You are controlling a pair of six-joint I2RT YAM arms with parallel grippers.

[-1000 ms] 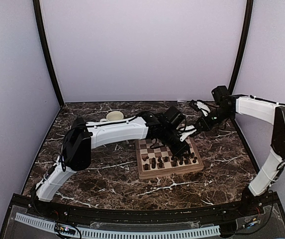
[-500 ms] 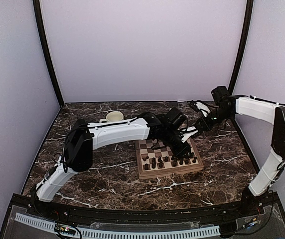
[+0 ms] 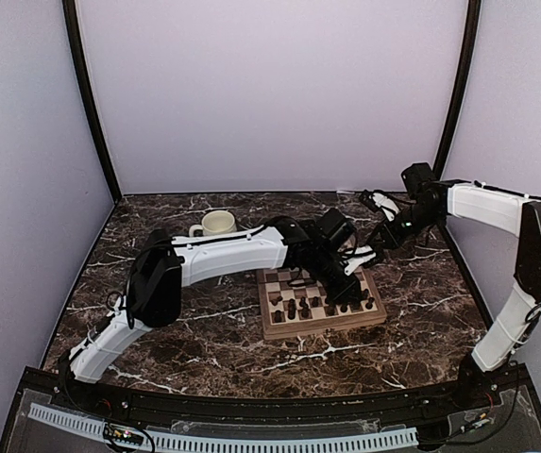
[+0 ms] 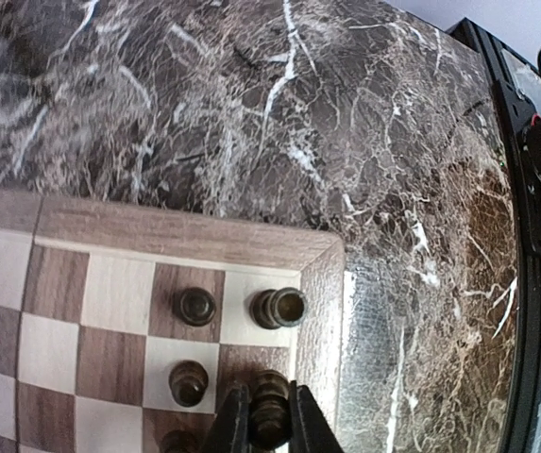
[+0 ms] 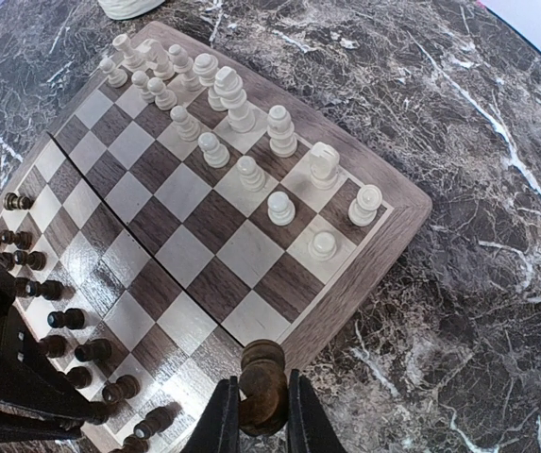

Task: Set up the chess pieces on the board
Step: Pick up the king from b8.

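Jaws of the left hand (image 4: pixel 267 401) are pinched tight on a dark chessman (image 4: pixel 270 425) in the file beside the rim of the chessboard (image 4: pixel 185 231); whether it stands on its square or hangs just above, I cannot tell. Just ahead of that hand two more dark pieces (image 4: pixel 278 307) stand in the corner row, with another (image 4: pixel 188 382) just to its left. The right hand (image 5: pixel 262 408) is closed too — gripping a second dark chessman (image 5: pixel 262 373) above the chessboard's nearest edge. Beyond this hand the cream chessmen (image 5: pixel 223 104) stand in two rows; to its left, the dark ones (image 5: pixel 58 319). A cream mug (image 3: pixel 217 222) sits on the marble desk (image 3: pixel 204 349), well apart from both hands.
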